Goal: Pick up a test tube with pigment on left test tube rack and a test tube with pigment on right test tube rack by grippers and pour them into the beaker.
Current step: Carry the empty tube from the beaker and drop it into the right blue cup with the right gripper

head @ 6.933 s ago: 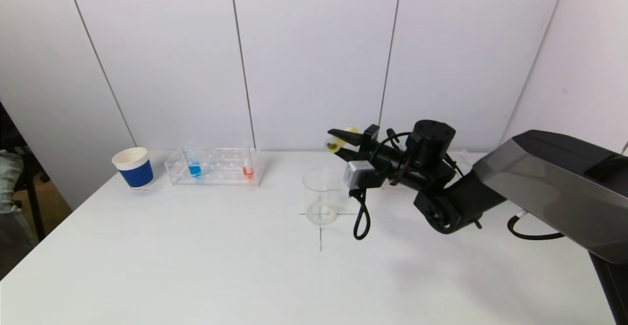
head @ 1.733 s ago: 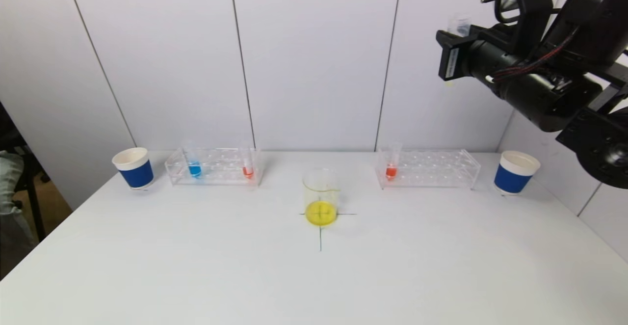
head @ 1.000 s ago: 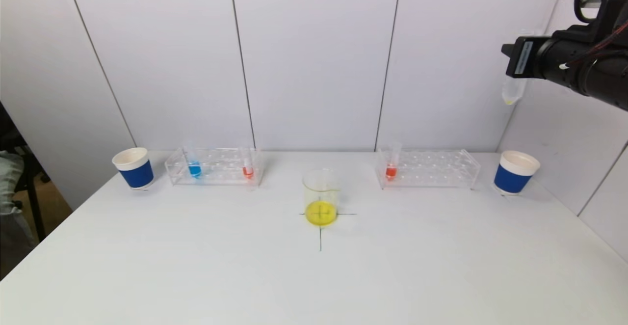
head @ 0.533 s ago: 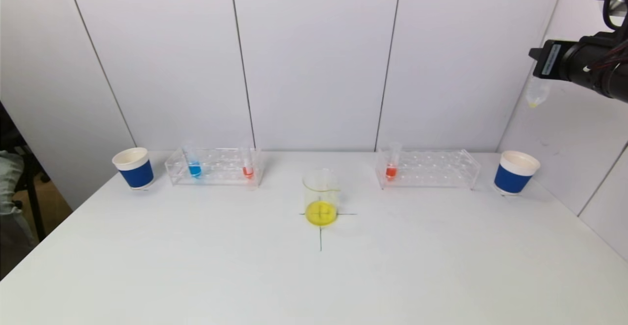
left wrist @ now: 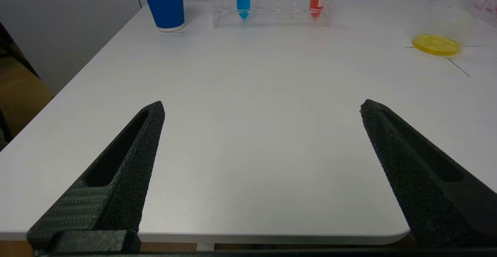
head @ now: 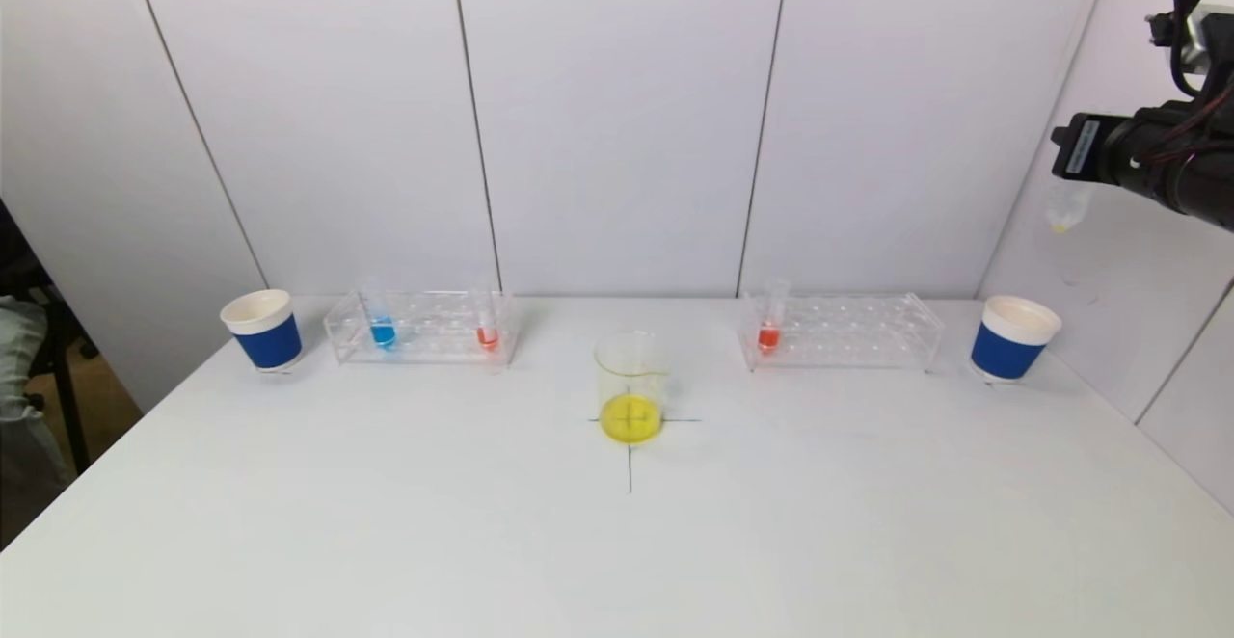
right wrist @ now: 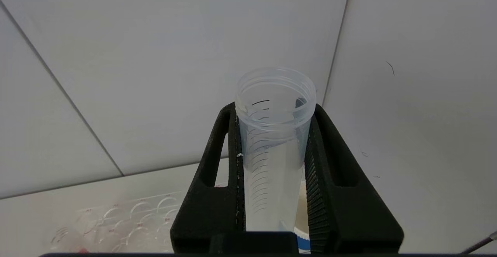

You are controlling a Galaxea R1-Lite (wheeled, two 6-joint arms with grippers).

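The emptied test tube (right wrist: 273, 148) is pinched upright in the right gripper (right wrist: 271, 164) jaws above the right paper cup (head: 1012, 337). It should be lowered straight before release. The left gripper (left wrist: 262, 109) jaws are spread over the desk (head: 482, 522).

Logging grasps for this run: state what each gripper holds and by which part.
The right gripper holds an almost emptied test tube, its fingers clamping the upper wall just below the open rim. The left gripper is open and holds nothing.
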